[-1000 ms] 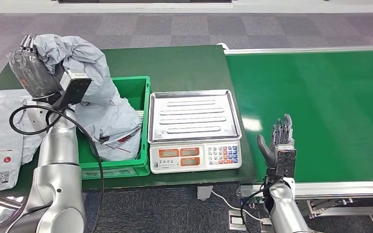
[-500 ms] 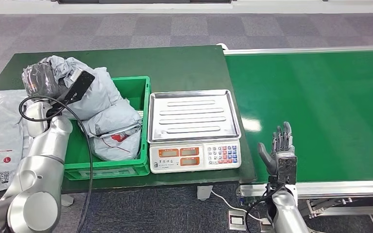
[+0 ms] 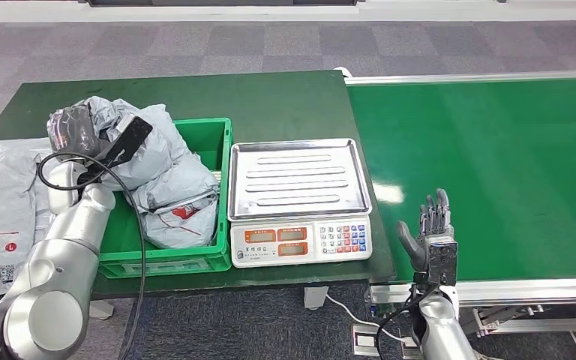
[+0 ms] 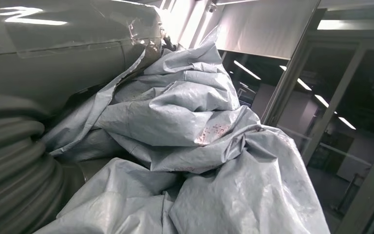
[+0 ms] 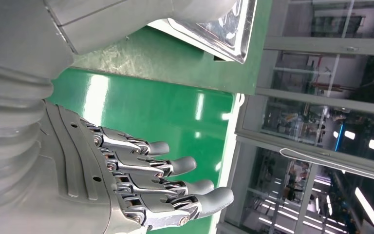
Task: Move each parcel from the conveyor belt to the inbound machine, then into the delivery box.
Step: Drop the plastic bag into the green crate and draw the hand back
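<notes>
Silver and upright, the right arm is rising from the near edge of the scene, its right hand (image 3: 433, 232) standing at the near edge of the green conveyor belt (image 3: 495, 165), fingers (image 5: 175, 165) straight, apart and gripping nothing. Just left of it, the scale (image 3: 300, 201) is sitting on the dark green table (image 3: 277, 101), its steel tray bare. Left again, the green delivery box (image 3: 214, 146) is holding a crumpled grey parcel (image 3: 176, 202) with a red mark showing. The left arm is bending up from the near left corner, elbow low, forearm reaching far and slightly right over the box's left rim. The left hand (image 3: 71, 129) is wrapped in another grey parcel (image 3: 139, 150) and seems to be gripping it, though the plastic is hiding the fingers; this parcel is bulging over the far left corner of the box, partly inside it. More grey bags (image 3: 0, 210) are lying on the table at the far left.
</notes>
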Motion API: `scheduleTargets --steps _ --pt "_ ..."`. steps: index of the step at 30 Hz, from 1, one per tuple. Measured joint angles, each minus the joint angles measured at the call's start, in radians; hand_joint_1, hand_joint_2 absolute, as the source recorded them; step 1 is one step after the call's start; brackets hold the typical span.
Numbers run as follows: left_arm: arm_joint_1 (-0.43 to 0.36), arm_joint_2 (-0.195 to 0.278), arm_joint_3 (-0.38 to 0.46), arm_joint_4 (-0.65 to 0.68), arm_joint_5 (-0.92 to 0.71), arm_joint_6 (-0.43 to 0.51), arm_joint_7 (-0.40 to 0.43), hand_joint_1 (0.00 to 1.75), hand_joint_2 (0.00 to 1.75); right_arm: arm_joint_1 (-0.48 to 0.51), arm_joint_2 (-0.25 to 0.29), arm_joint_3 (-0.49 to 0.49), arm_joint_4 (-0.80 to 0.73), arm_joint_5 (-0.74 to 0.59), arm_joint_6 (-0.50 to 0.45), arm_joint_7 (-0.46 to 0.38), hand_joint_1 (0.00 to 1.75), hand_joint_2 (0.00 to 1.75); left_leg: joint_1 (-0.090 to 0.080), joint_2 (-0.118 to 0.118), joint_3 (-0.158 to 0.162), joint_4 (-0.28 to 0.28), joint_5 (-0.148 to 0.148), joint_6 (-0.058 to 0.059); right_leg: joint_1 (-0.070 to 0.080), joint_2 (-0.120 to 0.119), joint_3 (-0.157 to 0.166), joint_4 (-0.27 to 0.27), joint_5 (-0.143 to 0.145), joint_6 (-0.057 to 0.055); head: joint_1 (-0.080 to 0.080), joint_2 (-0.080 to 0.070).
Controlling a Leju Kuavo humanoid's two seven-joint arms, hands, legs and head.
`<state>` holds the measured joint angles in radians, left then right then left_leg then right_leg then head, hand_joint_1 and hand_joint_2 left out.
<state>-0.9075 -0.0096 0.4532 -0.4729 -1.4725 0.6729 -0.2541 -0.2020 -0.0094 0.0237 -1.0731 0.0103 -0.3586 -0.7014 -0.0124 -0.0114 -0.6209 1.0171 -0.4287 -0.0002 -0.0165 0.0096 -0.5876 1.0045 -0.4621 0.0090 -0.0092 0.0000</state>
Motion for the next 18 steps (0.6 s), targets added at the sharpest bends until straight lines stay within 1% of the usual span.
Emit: scheduleTargets --steps 2,3,4,5,6,7,9,10,11,12,13,14,16,18 --pt "-0.002 0.001 -0.001 0.006 -0.004 -0.011 0.008 1.75 1.75 0.000 0.000 0.000 0.000 0.000 0.000 0.000 0.00 1.75 0.000 0.000 0.000 0.000 0.000 0.000 0.000 0.000 0.000 0.000 0.000 0.000 0.000 0.000" --pt "-0.006 -0.001 -0.008 0.015 -0.013 -0.039 0.031 1.75 1.75 0.000 0.000 0.000 0.000 0.000 -0.002 0.000 0.00 1.75 0.000 0.000 0.000 0.000 0.000 0.000 0.000 0.000 -0.001 0.000 0.000 0.000 0.000 0.000" --pt "-0.014 -0.004 -0.028 0.034 -0.030 -0.103 0.071 1.75 1.75 -0.001 0.000 -0.001 0.000 0.000 -0.004 0.000 0.00 1.75 0.000 0.000 0.001 0.000 0.000 0.000 0.000 0.000 -0.001 0.000 0.000 0.000 0.000 0.000" --pt "-0.023 -0.008 -0.063 0.059 -0.051 -0.204 0.117 1.75 1.75 -0.003 -0.001 -0.003 0.000 0.000 -0.004 0.000 0.00 1.75 0.000 0.000 0.001 0.000 0.000 0.000 0.000 0.000 0.000 0.000 0.000 0.000 0.000 0.000" --pt "-0.034 -0.013 -0.110 0.086 -0.069 -0.343 0.152 1.75 1.75 -0.007 -0.002 -0.005 0.000 0.000 -0.003 0.000 0.00 1.75 0.000 -0.001 0.001 0.000 0.000 0.000 0.000 -0.001 0.001 -0.001 0.000 0.000 0.000 0.000" --pt "-0.044 -0.019 -0.164 0.109 -0.082 -0.520 0.167 1.75 1.75 -0.011 -0.003 -0.008 0.000 0.001 0.001 0.000 0.00 1.75 0.000 -0.003 0.001 0.000 0.000 0.000 -0.001 -0.003 0.002 -0.001 0.000 0.000 0.000 0.000" --pt "-0.065 -0.030 -0.257 0.133 -0.089 -0.894 0.139 1.75 1.75 -0.022 -0.005 -0.012 0.000 0.004 0.009 0.000 0.00 1.75 -0.001 -0.007 0.003 0.000 0.000 0.001 -0.001 -0.006 0.006 -0.001 -0.001 0.001 0.000 0.000" --pt "-0.076 -0.037 -0.295 0.140 -0.089 -1.063 0.122 1.75 1.75 -0.027 -0.006 -0.013 0.000 0.005 0.011 0.000 0.00 1.75 -0.001 -0.008 0.005 0.000 0.000 0.001 -0.001 -0.007 0.009 -0.001 -0.002 0.001 0.000 0.000" --pt "-0.084 -0.042 -0.325 0.145 -0.090 -1.187 0.110 1.75 1.75 -0.032 -0.007 -0.014 0.000 0.007 0.012 0.000 0.00 1.75 -0.001 -0.008 0.007 0.000 0.000 0.001 -0.001 -0.007 0.011 -0.001 -0.002 0.001 0.000 0.000" --pt "-0.091 -0.047 -0.353 0.150 -0.090 -1.266 0.104 1.75 1.75 -0.035 -0.007 -0.014 0.000 0.008 0.012 0.000 0.00 1.75 -0.002 -0.007 0.009 0.000 -0.001 0.001 -0.001 -0.007 0.012 -0.001 -0.002 0.001 0.000 0.000" --pt "-0.095 -0.051 -0.376 0.154 -0.091 -1.300 0.103 1.75 1.75 -0.038 -0.007 -0.014 0.000 0.008 0.012 0.000 0.00 1.75 -0.002 -0.006 0.010 0.000 -0.002 0.001 -0.002 -0.006 0.013 -0.001 -0.002 0.001 0.000 0.000" --pt "-0.096 -0.054 -0.395 0.159 -0.091 -1.296 0.102 1.75 1.75 -0.039 -0.008 -0.015 0.000 0.008 0.012 0.000 0.00 1.75 -0.002 -0.005 0.011 0.000 -0.002 0.001 -0.002 -0.005 0.013 -0.001 -0.002 0.001 0.000 0.000" --pt "-0.096 -0.057 -0.424 0.168 -0.092 -1.247 0.101 1.75 1.75 -0.040 -0.010 -0.018 0.000 0.008 0.013 0.000 0.00 1.75 -0.002 -0.003 0.012 0.000 -0.003 0.001 -0.002 -0.004 0.013 -0.001 -0.002 0.001 0.000 0.000" --pt "-0.095 -0.060 -0.443 0.176 -0.092 -1.221 0.100 1.75 1.75 -0.040 -0.011 -0.024 0.000 0.010 0.014 0.000 0.00 1.75 -0.002 -0.003 0.012 0.000 -0.002 0.001 -0.001 -0.004 0.013 -0.001 -0.002 0.001 0.000 0.000"
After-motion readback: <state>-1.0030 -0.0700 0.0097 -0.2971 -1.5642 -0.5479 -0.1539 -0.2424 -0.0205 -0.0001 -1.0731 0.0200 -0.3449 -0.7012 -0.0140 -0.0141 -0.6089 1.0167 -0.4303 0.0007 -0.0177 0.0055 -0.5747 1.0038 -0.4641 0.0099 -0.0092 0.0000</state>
